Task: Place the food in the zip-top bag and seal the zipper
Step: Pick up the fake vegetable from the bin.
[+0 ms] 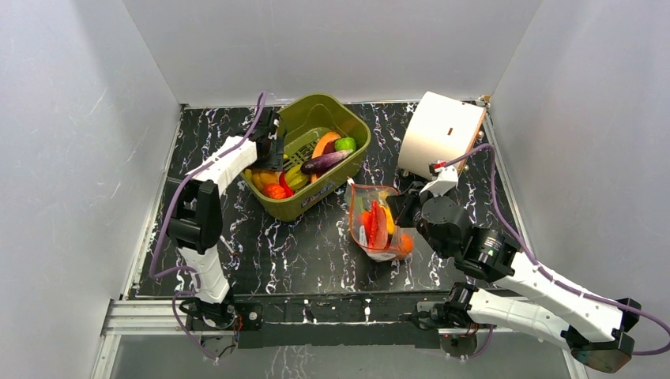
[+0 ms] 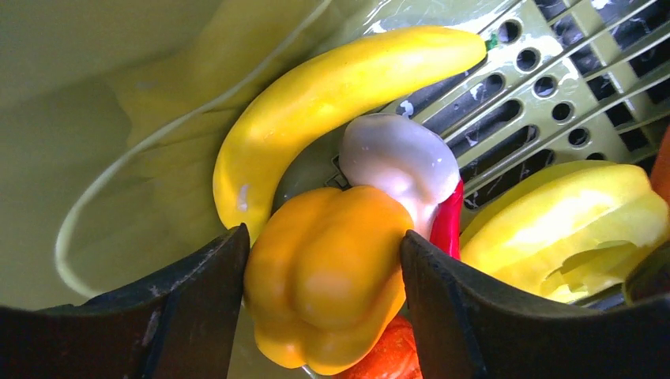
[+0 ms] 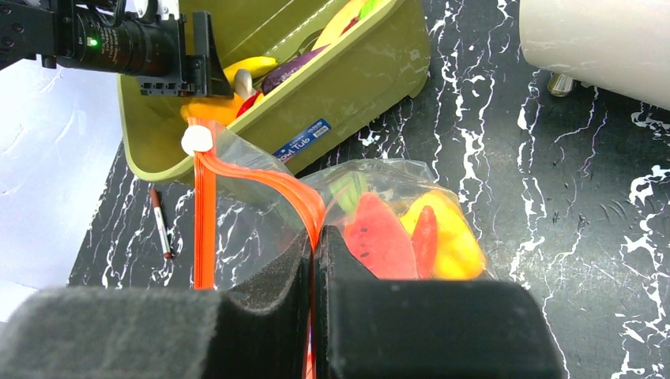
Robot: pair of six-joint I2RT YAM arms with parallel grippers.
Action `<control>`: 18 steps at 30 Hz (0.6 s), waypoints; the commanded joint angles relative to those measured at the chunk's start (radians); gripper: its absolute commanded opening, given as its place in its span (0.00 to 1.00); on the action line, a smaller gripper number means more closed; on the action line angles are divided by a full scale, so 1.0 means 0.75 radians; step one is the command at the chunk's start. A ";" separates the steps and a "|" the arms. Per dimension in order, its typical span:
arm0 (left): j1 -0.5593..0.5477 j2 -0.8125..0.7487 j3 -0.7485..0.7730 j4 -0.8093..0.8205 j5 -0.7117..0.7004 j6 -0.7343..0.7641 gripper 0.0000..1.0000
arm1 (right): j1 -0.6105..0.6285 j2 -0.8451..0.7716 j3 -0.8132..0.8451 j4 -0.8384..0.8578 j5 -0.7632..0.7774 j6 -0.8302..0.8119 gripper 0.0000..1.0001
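Black marbled tabletop (image 1: 316, 257), holdings: olive-green tub (image 1: 310, 205) toward the far edge, left of centre; white drum-shaped object (image 1: 441, 133) in the far right corner; zip-top bag (image 1: 378, 229) mid-table, just off the tub's near right corner; pen (image 3: 160, 223) on the bare top beside the tub.

Item, left gripper (image 2: 324, 243): inside the tub's left end; fingers pressed against both flanks of a yellow bell pepper (image 2: 328, 292); around it a banana (image 2: 316, 95), a white-capped piece (image 2: 399, 158), a red chilli (image 2: 448, 225) and a yellow star fruit (image 2: 569, 221).

Item, right gripper (image 3: 316, 251): jaws together, pinching the zipper (image 3: 204, 229) at the bag's mouth; the two strips stand apart, unsealed, with a white slider (image 3: 196, 140) at the far end.

Bag contents: watermelon slice (image 3: 379, 241), slim red piece (image 3: 424, 237), yellow piece (image 3: 454, 241).
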State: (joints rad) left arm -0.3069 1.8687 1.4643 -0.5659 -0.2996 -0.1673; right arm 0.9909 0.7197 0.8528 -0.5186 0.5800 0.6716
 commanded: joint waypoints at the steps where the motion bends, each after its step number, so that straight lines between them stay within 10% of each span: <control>1: 0.000 -0.035 0.016 -0.035 0.189 -0.037 0.57 | 0.004 -0.023 0.004 0.109 0.023 0.019 0.00; 18: -0.001 -0.165 0.004 -0.055 0.315 -0.061 0.22 | 0.004 -0.006 -0.016 0.145 0.005 0.027 0.00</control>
State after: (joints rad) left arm -0.3016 1.8160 1.4708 -0.5915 -0.1097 -0.2054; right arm 0.9909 0.7219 0.8333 -0.4931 0.5758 0.6830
